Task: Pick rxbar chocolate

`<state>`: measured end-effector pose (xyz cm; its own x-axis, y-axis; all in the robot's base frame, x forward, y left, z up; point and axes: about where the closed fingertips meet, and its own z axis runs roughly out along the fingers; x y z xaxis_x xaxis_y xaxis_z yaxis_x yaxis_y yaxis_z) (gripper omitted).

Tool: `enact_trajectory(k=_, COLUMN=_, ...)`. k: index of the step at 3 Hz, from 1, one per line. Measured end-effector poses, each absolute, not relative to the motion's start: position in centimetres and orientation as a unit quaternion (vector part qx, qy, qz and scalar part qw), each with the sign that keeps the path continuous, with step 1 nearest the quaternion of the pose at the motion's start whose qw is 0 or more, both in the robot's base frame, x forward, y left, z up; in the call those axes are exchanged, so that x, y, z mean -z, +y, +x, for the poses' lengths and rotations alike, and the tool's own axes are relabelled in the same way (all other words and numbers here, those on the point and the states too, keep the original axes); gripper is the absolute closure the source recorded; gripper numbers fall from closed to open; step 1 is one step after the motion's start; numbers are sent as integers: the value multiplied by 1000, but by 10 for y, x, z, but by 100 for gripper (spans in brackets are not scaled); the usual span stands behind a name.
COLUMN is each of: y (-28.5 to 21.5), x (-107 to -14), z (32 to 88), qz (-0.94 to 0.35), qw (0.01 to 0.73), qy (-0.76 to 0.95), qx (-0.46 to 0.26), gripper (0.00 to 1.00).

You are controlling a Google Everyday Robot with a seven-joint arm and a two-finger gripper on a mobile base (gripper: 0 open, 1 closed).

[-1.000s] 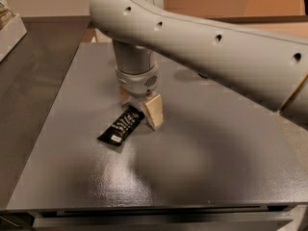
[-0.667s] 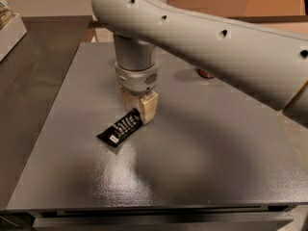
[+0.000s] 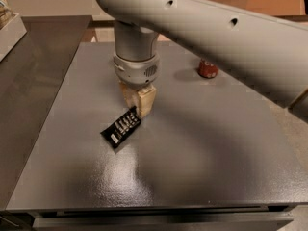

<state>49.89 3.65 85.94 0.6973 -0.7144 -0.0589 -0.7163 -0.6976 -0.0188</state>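
Desk, flat grey metal top, fills most of the frame. One robot arm, pale grey, comes in from the upper right and turns straight down at upper centre.

Gripper, one, hangs wrist-down just left of centre, low over the desk. Cream-coloured fingers look drawn together, pinching the upper-right end of the bar.

Rxbar chocolate: one small flat black wrapper bar with white lettering and a white label patch. It lies diagonally left of centre, lower-left end on the desk, upper-right end at the fingertips. Gripped end appears already being lifted.

Red drinks can, one, upright in the upper right, partly behind the arm, well apart from the bar. Pale tray edge, one, at the upper left corner, off the desk.

Step in hand, as judged: the start of the lift, by the bar's end. Next move calls for continuing the straight upward lift. The hold is on one end only, so the wrapper may droop or slip; a slow rise suits.
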Motion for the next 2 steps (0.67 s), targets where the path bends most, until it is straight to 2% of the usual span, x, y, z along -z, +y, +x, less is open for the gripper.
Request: enact_trajectory(k=2, y=32, x=-904, z=523, qz=-907, qw=66, qy=416, qx=-29, gripper=100)
